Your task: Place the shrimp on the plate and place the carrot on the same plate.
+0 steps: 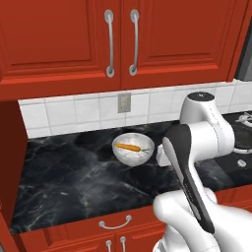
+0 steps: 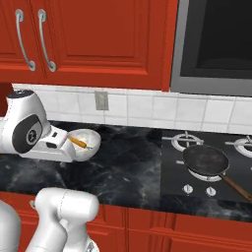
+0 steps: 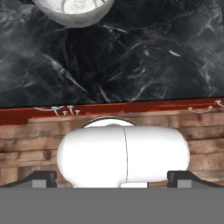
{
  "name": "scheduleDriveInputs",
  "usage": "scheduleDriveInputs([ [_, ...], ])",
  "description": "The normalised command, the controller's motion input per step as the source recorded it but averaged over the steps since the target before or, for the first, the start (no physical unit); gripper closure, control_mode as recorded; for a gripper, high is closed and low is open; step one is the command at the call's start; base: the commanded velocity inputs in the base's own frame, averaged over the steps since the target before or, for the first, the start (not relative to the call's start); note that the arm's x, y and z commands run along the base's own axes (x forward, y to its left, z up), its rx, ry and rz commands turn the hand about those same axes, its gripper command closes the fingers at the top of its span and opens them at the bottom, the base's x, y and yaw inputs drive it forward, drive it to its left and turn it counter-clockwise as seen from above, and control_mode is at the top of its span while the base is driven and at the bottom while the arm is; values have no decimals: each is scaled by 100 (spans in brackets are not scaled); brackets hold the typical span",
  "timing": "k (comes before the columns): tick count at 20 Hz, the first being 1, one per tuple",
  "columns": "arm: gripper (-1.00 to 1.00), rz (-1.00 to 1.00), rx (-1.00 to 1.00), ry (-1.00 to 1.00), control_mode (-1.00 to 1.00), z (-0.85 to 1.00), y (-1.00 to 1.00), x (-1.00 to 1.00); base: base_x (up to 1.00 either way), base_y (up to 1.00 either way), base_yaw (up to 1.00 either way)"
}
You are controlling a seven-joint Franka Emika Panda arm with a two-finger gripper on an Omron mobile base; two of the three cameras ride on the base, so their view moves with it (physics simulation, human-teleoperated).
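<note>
The end effector [image 3: 112, 177], fingers spread wide and empty, hangs over the black marble table [image 1: 69, 177]; the carrot [image 1: 129, 147] lies in a white bowl [image 1: 133, 155].

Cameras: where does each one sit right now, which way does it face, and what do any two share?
Left base view: behind the arm's left, looking forward and down at the counter, bowl with carrot; arm lower right.
Right base view: behind the arm's right, facing the same counter, plus pan on the stove; arm lower left.
Hand view: on the hand, looking down over counter edge and floor; open gripper at bottom.
Shared: all three see the bowl.
</note>
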Motion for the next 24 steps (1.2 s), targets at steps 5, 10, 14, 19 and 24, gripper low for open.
scheduleDriveInputs([
  [5,-100,0,0,0,100,0,0,0,72,12,0],
  [10,-100,0,0,0,100,0,0,0,50,6,0],
  [14,-100,9,0,0,-100,-32,20,78,0,0,0],
  [19,-100,25,1,0,-100,-43,8,84,0,0,0],
  [24,-100,24,5,0,-100,-27,0,77,0,0,0],
])
